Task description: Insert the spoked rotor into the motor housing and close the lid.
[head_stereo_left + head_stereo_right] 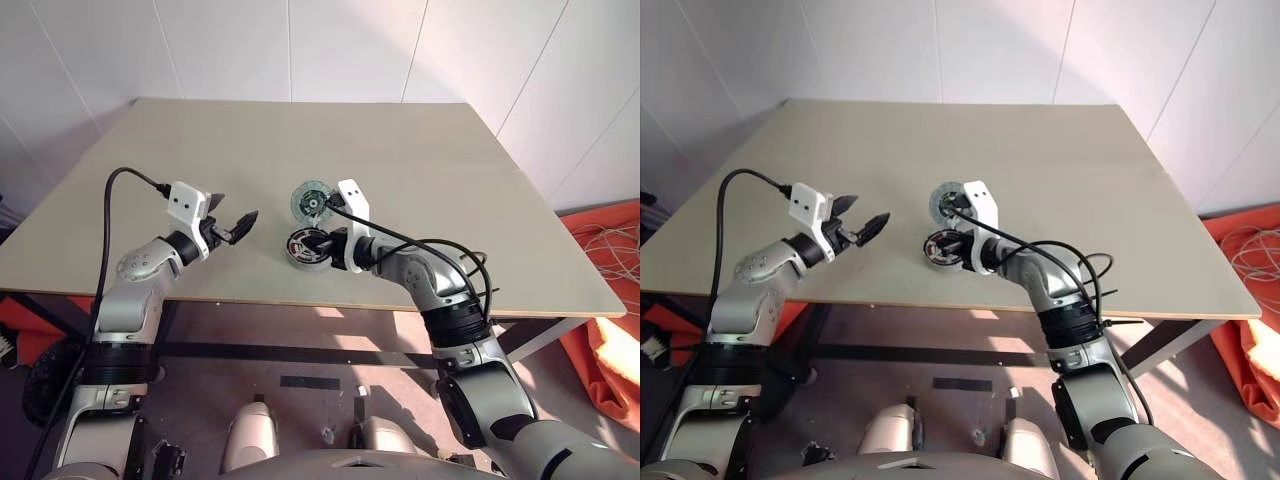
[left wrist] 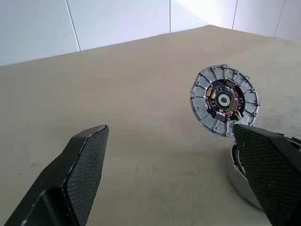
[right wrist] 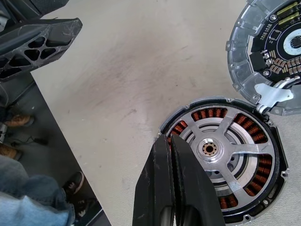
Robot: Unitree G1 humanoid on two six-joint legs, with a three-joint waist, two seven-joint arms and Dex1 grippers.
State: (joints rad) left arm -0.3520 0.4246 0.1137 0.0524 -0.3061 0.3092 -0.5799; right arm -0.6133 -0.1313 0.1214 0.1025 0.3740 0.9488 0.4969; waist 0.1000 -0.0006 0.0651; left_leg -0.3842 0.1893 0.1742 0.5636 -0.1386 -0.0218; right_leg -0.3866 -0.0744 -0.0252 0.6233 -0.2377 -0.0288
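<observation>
The motor housing [image 3: 263, 181] lies flat near the table's front edge, its copper windings showing. The spoked rotor [image 3: 221, 153] sits inside it, silvery spokes over the windings. My right gripper [image 3: 170, 140] is shut with nothing between its fingers, and its tips hang over the housing's rim; I cannot tell whether they touch. The lid [image 1: 308, 203] stands upright just behind the housing, its dark inner face toward me. My left gripper [image 1: 228, 226] hovers to the left of both, open and empty. In its wrist view the lid [image 2: 225, 100] shows between the fingers [image 2: 80, 174].
The tan table [image 1: 420, 170] stretches bare behind and to the sides. Its front edge [image 1: 250, 300] runs just under the housing. A person's shoes and trouser leg [image 3: 28, 188] show on the floor beyond that edge. An orange cloth and cables [image 1: 605, 290] lie at the right.
</observation>
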